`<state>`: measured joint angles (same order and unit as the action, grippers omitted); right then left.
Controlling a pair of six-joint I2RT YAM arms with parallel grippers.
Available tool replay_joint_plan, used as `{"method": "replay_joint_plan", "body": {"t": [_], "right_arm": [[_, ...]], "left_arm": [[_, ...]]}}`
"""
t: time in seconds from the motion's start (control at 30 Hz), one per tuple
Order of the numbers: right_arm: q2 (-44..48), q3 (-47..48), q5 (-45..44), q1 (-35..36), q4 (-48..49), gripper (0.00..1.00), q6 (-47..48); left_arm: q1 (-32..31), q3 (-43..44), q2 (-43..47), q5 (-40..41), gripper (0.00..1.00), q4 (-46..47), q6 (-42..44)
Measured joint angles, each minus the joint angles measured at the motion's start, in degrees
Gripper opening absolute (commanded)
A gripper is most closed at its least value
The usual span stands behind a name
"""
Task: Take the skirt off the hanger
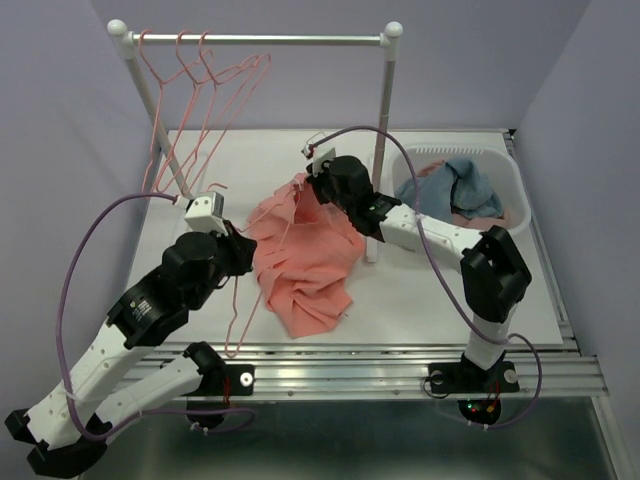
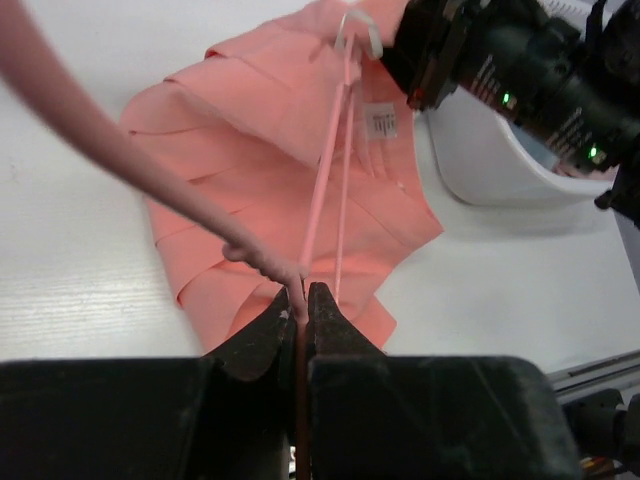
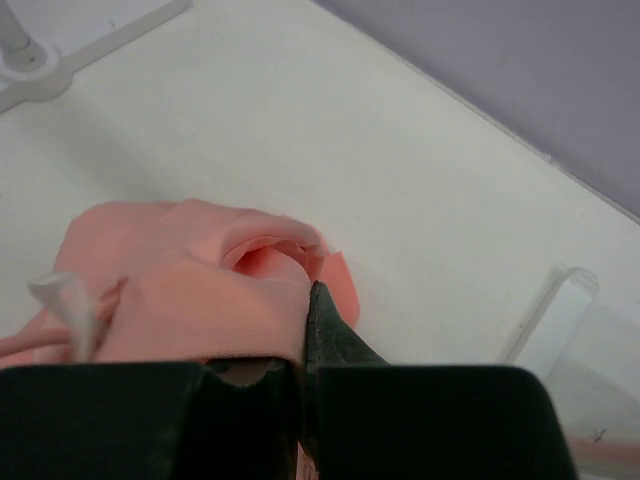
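Note:
The salmon-pink skirt (image 1: 305, 260) lies crumpled on the white table, still on a pink wire hanger (image 1: 238, 320) whose loop reaches toward the near edge. My left gripper (image 1: 240, 245) is at the skirt's left edge. In the left wrist view it (image 2: 303, 292) is shut on the hanger wire (image 2: 325, 190), which runs over the skirt (image 2: 260, 150) to a white loop of the skirt. My right gripper (image 1: 312, 180) is at the skirt's far end. In the right wrist view it (image 3: 305, 295) is shut on a fold of the skirt (image 3: 190, 290), and cloth covers its left finger.
A white clothes rack stands at the back; its rail (image 1: 260, 40) carries empty pink hangers (image 1: 200, 70) on the left, and its right post (image 1: 385, 130) stands just behind my right arm. A white basket (image 1: 505, 170) of blue and pink clothes sits at the right.

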<state>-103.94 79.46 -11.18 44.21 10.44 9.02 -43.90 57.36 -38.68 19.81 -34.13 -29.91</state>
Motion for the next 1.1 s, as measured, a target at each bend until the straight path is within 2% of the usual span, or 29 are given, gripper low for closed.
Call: {"method": "replay_joint_plan", "body": {"t": [0.2,0.47,0.67,0.83,0.93,1.1], "right_arm": [[-5.1,5.5,-2.2,-3.9,-1.6,0.01,-4.5],[-6.1,5.2,-0.9,-5.4,-2.9,0.01,-5.2],[4.9,-3.9,1.3,-1.3,-3.6,0.01,-2.2],[17.2,-4.6,-0.4,2.4,-5.2,0.01,-0.4],[22.0,0.5,-6.5,2.0,-7.9,0.01,2.8],[22.7,12.7,-18.1,1.6,-10.5,0.01,11.5]], "left_arm": [[0.0,0.3,0.0,-0.4,0.0,-4.3,-0.3],[0.0,0.4,1.2,0.0,0.0,-7.9,-1.2],[0.0,0.4,2.3,5.3,0.0,-7.3,-3.3],[0.0,-0.2,2.0,9.2,0.0,-6.3,-4.7],[0.0,-0.8,2.3,9.9,0.0,-5.7,-5.3],[0.0,-1.6,3.4,10.2,0.0,-4.8,-5.7]]}}
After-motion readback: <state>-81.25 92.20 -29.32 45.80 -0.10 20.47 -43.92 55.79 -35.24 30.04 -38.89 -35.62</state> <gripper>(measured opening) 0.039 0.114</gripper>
